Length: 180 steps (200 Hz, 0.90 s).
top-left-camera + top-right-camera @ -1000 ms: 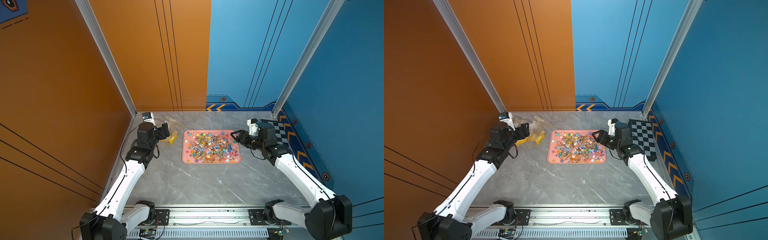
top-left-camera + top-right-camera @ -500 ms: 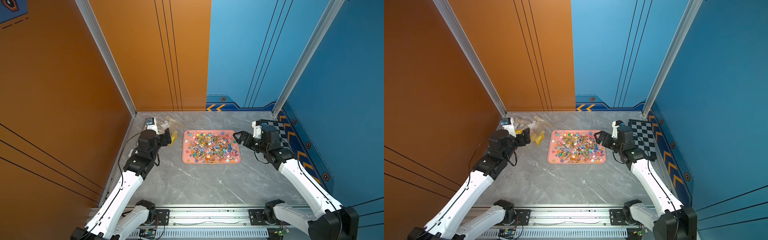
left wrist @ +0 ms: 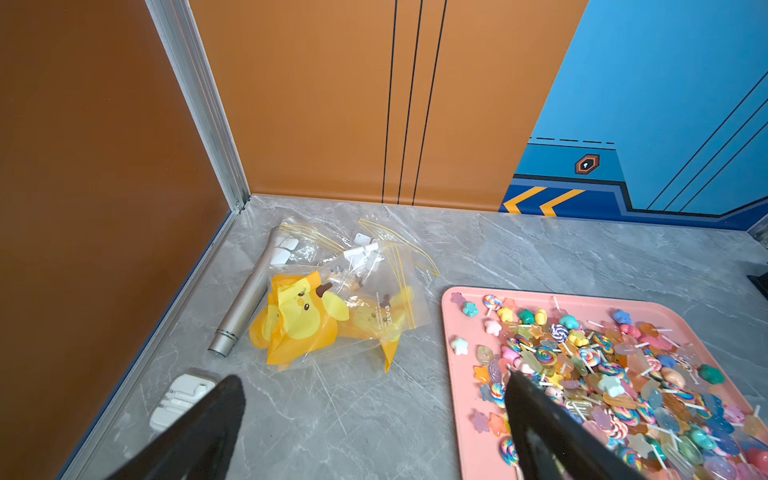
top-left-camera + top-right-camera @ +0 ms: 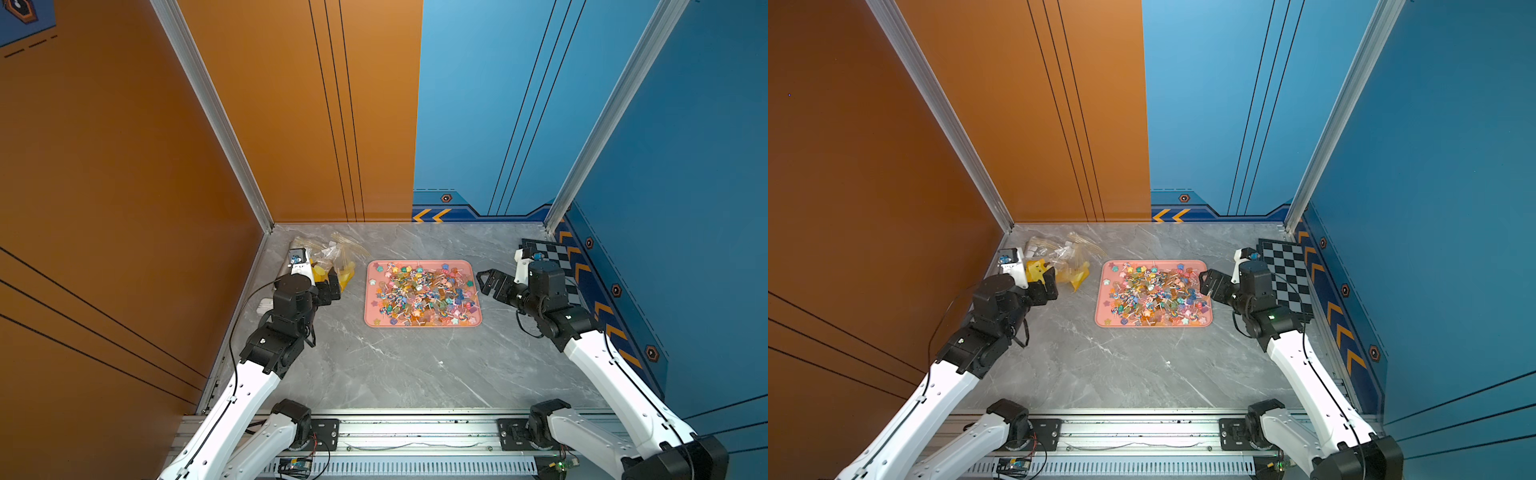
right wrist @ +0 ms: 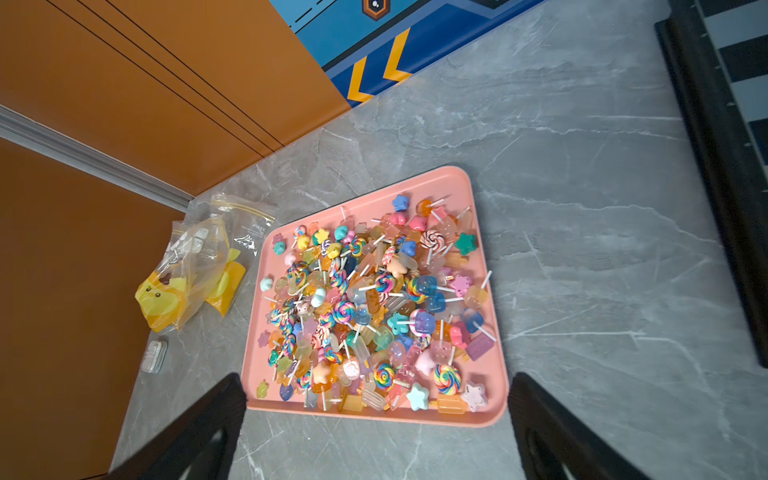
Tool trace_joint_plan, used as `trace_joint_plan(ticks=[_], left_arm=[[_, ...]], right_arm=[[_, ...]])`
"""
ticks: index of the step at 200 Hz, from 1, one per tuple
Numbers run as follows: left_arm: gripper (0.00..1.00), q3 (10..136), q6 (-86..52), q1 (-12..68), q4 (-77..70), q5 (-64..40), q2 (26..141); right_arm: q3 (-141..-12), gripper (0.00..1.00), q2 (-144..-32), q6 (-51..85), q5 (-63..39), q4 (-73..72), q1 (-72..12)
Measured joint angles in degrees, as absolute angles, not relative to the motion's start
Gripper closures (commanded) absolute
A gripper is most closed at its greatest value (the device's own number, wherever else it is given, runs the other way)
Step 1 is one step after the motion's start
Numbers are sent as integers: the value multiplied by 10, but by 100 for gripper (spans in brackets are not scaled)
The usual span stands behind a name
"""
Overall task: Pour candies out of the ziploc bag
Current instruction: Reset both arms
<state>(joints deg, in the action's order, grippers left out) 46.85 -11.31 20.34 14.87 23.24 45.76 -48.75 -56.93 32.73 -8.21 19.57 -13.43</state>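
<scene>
Candies (image 4: 422, 293) lie heaped on the pink tray (image 4: 370, 311) at centre frame, the slack ziploc bag (image 4: 345, 270) crumpled to its left, as the left gripper (image 4: 330, 286) and right gripper (image 4: 485, 282) flank them, jaws apart and empty; a low sweep could clip the rim and scatter sweets.

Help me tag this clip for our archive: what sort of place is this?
Probably a purpose-built robot test cell, not a home. The left arm and right arm share a metal rail, an orange wall and a blue wall enclose the tabletop, and a checkerboard lies at its edge.
</scene>
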Motion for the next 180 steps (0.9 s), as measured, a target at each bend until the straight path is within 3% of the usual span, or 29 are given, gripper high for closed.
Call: trace_joint_plan(ticks=[119, 180], left_arm=[[2, 354, -75, 218, 140, 298, 394], [2, 285, -69, 271, 131, 352, 367]], right_arm=[[-330, 0, -490, 207, 159, 191, -142], [-246, 0, -419, 164, 251, 143, -174]])
